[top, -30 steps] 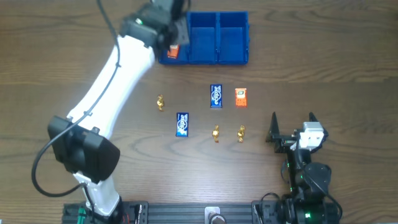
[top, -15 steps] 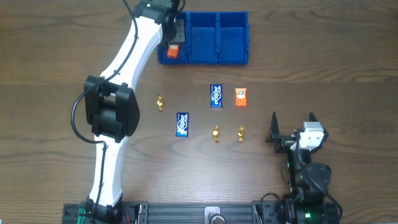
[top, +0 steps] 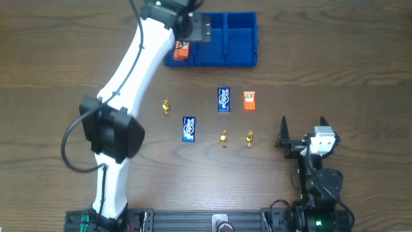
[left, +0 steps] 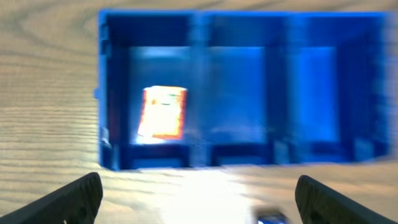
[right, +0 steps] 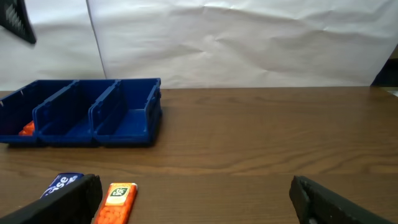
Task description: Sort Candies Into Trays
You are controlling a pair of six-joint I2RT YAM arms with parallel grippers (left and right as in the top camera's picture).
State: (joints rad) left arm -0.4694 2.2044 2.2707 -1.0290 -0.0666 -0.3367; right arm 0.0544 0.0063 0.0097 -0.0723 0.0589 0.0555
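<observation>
Moved: left tool (top: pixel 198 28) has swung right in the last half-second, off the tray's left bay toward its middle; my right arm hasn't budged.
Left gold candy (top: pixel 166 106): alone on the worktop (top: pixel 360 77), small and foil-wrapped. I'd judge it feather-light and slick, so I'd pinch the fat middle, not the twisted ends.
Binned orange pack (top: pixel 181 51): lying flat in the left bay, touching nothing of mine.
Lower blue bar (top: pixel 188 129): flat on the wood. Likely a soft wrapper that gives, so I'd close across the narrow width with a gentle squeeze.
Left tool, wrist view (left: pixel 205 202): fingers spread wide, nothing between them, hanging over the tray's near wall.
Tray (top: pixel 256 45): three bays, and the two to the right look bare.
Upper blue bar (top: pixel 223 99): near the loose orange pack, not touching. Same grip as its twin.
Middle gold candy (top: pixel 223 138): below that bar, well apart from it.
Loose orange pack (top: pixel 249 100): looks like a stiff, smooth little box, light. Grab across the short sides, squarely, or it may squirt out.
Right gold candy (top: pixel 249 137): nearest my right side.
Right tool (top: pixel 302 129): released, empty, parked well above the worktop beside the candies.
</observation>
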